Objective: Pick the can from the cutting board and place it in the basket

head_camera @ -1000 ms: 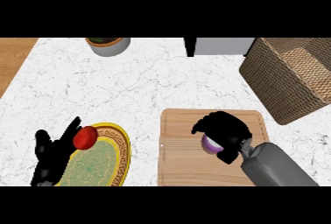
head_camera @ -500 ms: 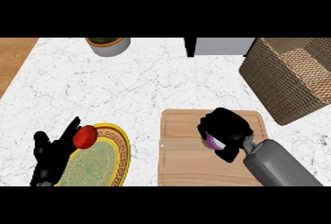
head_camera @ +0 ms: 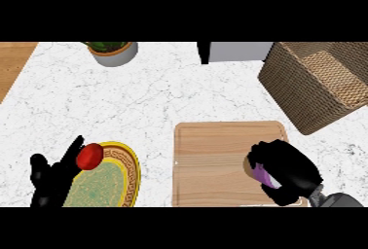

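Observation:
A purple can [head_camera: 267, 178] shows only as a small patch inside my right hand [head_camera: 286, 168], whose fingers are curled round it over the right edge of the wooden cutting board [head_camera: 215, 160]. The woven basket [head_camera: 323, 82] stands at the back right, apart from the hand. My left hand [head_camera: 50, 180] rests open at the lower left beside the plate, fingers up.
A yellow-rimmed green plate [head_camera: 108, 182] with a red tomato [head_camera: 90, 155] lies at the lower left. A potted plant [head_camera: 111, 51] stands at the back, and a grey box [head_camera: 237, 51] sits next to the basket.
My right hand has closed further round the can and drawn back toward the lower right edge of the board. The left hand has not moved.

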